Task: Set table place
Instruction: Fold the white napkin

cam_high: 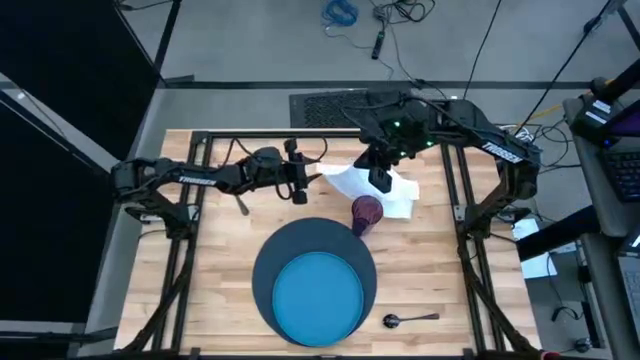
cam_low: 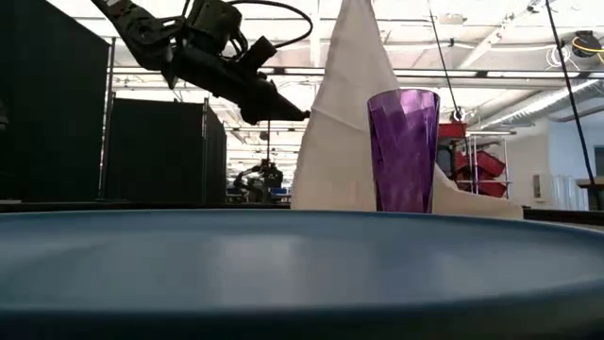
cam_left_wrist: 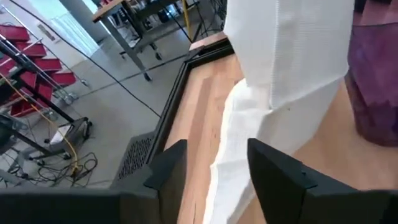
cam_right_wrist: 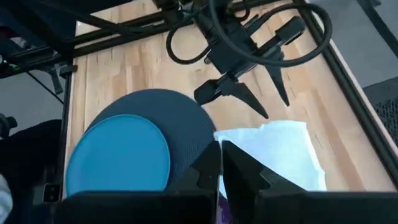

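Two arms of mine are over the table (cam_high: 215, 250), a light plank top in a black frame. Taking the charger (cam_high: 268, 270) as my landmark: it is the big dark slate-blue disc near the front edge of the table, and the bright blue plate (cam_high: 318, 296) lies on it, shifted toward the charger's front rim.

Behind the charger, toward the far edge, the white napkin (cam_high: 398, 192) is partly lifted. One end rises into a tall peak, while the rest trails flat on the wood. My right gripper (cam_high: 380, 178) hangs above it with its fingers (cam_right_wrist: 239, 171) pressed narrow together, pinching the cloth at the top of that peak.

My left gripper (cam_high: 318, 178) is behind the charger's far-left rim, off the table surface, its fingers (cam_left_wrist: 273, 177) spread wide and empty. They point at the hanging cloth, and the napkin's lower edge shows in the gap between them from the wrist camera.

The purple cup (cam_high: 366, 214) stands upright just beyond the charger's far-right rim, right beside the napkin's trailing part. A dark spoon (cam_high: 410, 319) lies on the wood just off the charger's right-front rim. A dark utensil (cam_high: 241, 204) lies left of the charger's far rim, below my left arm; I cannot tell which kind.
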